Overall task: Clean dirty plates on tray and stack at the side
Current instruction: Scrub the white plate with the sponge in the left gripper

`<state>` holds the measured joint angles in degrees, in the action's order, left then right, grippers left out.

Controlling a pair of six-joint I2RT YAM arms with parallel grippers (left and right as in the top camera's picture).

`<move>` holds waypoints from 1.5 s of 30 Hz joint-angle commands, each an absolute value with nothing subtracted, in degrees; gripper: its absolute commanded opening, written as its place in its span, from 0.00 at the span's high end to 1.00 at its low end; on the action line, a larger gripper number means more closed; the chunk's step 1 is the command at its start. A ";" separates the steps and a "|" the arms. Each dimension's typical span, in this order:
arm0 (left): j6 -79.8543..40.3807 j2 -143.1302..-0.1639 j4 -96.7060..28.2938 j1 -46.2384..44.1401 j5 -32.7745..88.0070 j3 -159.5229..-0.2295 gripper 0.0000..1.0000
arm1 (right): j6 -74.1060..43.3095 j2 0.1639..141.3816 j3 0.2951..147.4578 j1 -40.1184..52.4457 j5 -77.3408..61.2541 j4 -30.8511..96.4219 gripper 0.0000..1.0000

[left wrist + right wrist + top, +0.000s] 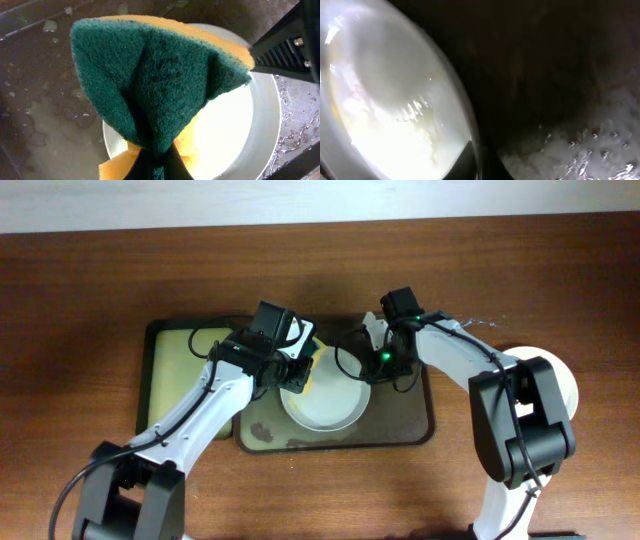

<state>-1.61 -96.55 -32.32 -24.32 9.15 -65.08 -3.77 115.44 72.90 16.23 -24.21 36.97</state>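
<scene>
Sponge (160,90), clamped in left fingers (172,170), hangs over plate (325,410), left side; right fingers (470,167) at opposite rim, closed.

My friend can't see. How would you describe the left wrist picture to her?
A folded green and yellow sponge fills the picture, pinched at the bottom by the left gripper. Behind it is a white plate on a wet dark tray.
</scene>
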 commanded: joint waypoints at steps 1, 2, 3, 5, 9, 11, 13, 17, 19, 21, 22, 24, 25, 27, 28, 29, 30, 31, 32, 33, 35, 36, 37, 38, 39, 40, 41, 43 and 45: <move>-2.39 -97.08 -31.57 -24.38 10.39 -63.22 1.00 | -3.42 115.90 71.20 16.49 -23.79 36.29 0.96; -2.37 -97.08 -31.99 -24.67 14.00 -62.92 1.00 | -3.42 115.90 71.20 16.49 -23.79 36.32 0.96; -2.37 -97.06 -32.16 -25.19 18.11 -62.92 1.00 | -3.42 115.90 71.20 16.49 -23.79 36.32 0.96; -1.87 -97.06 -32.10 -26.15 19.20 -62.92 1.00 | -3.42 115.90 71.20 16.49 -23.79 36.32 0.96; -1.74 -97.08 -31.88 -28.40 17.32 -61.10 1.00 | -3.44 115.90 71.20 16.49 -23.79 36.34 0.96; -1.76 -97.08 -30.09 -28.88 17.26 -58.39 1.00 | -3.44 115.90 71.18 16.49 -23.79 36.36 0.96; -1.76 -97.08 -25.10 -29.63 18.52 -54.22 1.00 | -3.44 115.90 71.20 16.49 -23.79 36.36 0.96; -1.93 -97.08 -21.28 -30.37 20.60 -50.33 1.00 | -3.44 115.90 71.20 16.49 -23.79 36.36 0.96; -1.89 -97.08 -18.68 -30.37 19.46 -48.56 1.00 | -3.44 115.90 71.20 16.49 -23.79 36.36 0.96; -1.69 -97.08 -18.02 -30.37 12.27 -47.83 1.00 | -3.44 115.90 71.20 16.49 -23.79 36.36 0.96; -1.67 -97.06 -18.04 -30.30 8.05 -47.83 1.00 | -3.44 115.90 71.20 16.49 -23.79 36.36 0.96; 1.61 -97.06 -18.02 -30.30 0.32 -47.83 1.00 | -3.42 115.90 71.20 16.49 -23.79 36.36 0.96; 3.07 -97.06 -18.02 -30.33 -1.41 -47.83 1.00 | -3.44 115.90 71.20 16.49 -23.79 36.36 0.96; 4.38 -97.06 -17.41 -30.33 -6.17 -47.83 1.00 | -3.44 115.90 71.20 16.49 -23.79 36.38 0.96; 4.38 -97.06 -17.61 -30.33 -8.93 -47.83 1.00 | -3.44 115.90 71.20 16.49 -23.79 36.38 0.96; 4.38 -97.06 -18.06 -30.33 -11.60 -47.83 1.00 | -3.44 115.90 71.18 16.49 -23.79 36.38 0.96; 4.40 -97.06 -18.22 -30.33 -11.90 -47.83 1.00 | -3.42 115.90 71.20 16.49 -23.79 36.38 0.96; 4.43 -97.06 -18.28 -30.33 -12.45 -47.83 1.00 | -3.42 115.90 71.20 16.49 -23.79 36.40 0.96; 4.43 -97.06 -18.31 -30.33 -14.66 -47.83 1.00 | -3.42 115.90 71.20 16.49 -23.79 36.51 0.96; 4.43 -97.06 -18.06 -30.33 -18.41 -47.83 1.00 | -3.42 115.90 71.20 16.49 -23.79 36.58 0.96; 7.16 -97.06 -16.62 -30.33 -20.82 -47.83 1.00 | -3.42 115.90 71.20 16.49 -23.79 36.56 0.96; 8.60 -97.06 -16.08 -30.33 -20.86 -47.83 1.00 | -3.40 115.90 71.20 16.49 -23.79 36.56 0.96; 11.49 -97.06 -14.02 -30.33 -20.91 -47.83 1.00 | -3.42 115.90 71.18 16.49 -23.79 36.56 0.96; 11.73 -97.06 -12.29 -30.33 -21.43 -47.83 1.00 | -3.42 115.90 71.20 16.49 -23.79 36.56 0.96; 11.73 -97.06 -9.87 -30.30 -22.65 -47.83 1.00 | -3.42 115.90 71.20 16.49 -23.79 36.58 0.96; 11.70 -97.06 -7.75 -30.30 -24.08 -47.83 1.00 | -3.42 115.90 71.20 16.49 -23.81 36.58 0.96; 11.70 -97.08 -4.75 -30.30 -24.49 -47.83 1.00 | -3.42 115.90 71.20 16.49 -23.81 36.60 0.96; 11.70 -97.08 -0.56 -30.22 -24.47 -47.83 1.00 | -3.42 115.90 71.20 16.49 -23.81 36.67 0.96; 11.66 -96.97 5.65 -30.22 -24.47 -48.12 1.00 | -3.42 115.90 71.20 16.49 -23.81 36.77 0.96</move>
